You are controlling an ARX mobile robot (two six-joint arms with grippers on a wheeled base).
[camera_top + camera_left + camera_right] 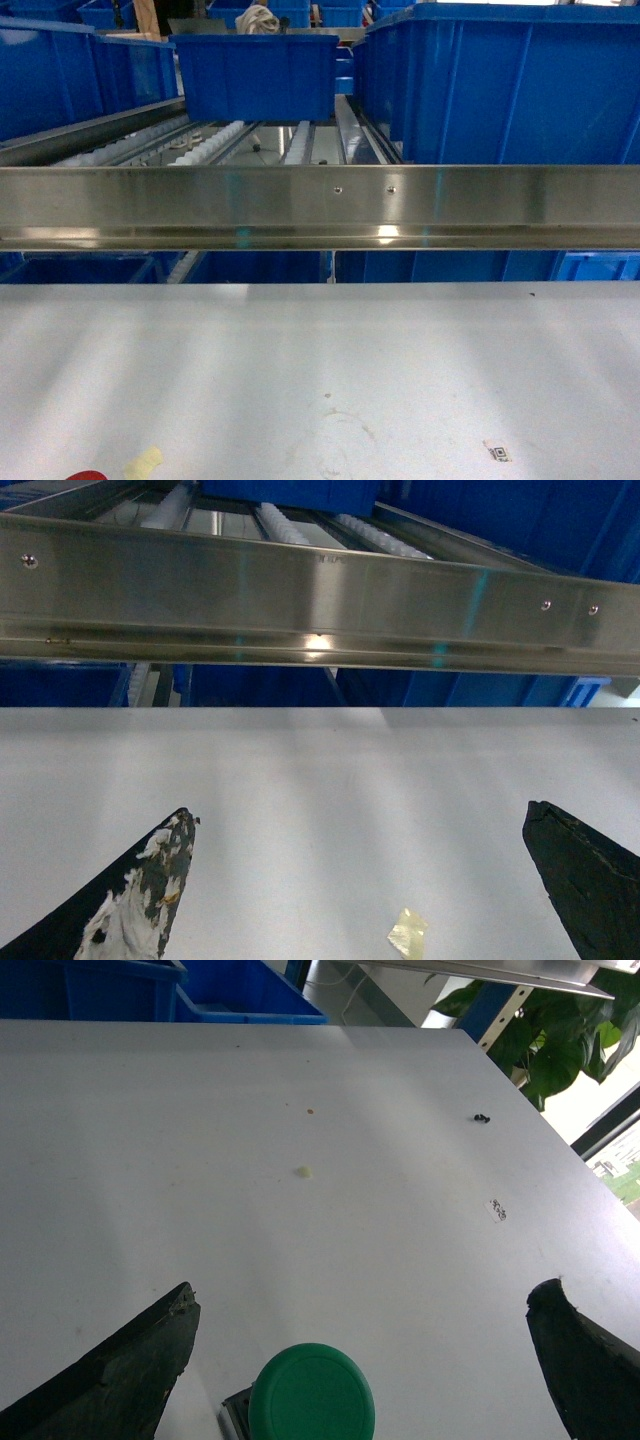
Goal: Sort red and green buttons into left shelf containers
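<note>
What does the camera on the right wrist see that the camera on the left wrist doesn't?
Of the two wrist views, only the right one shows the round green-capped push button standing between the open right gripper's dark fingers, a leafy green plant past the table's corner, and a small printed sticker. The left wrist view shows the long brushed-steel shelf rail, white rollers behind it, a crumpled yellowish scrap, and the open left gripper. Both show the white tabletop and bright-blue plastic bins.
</note>
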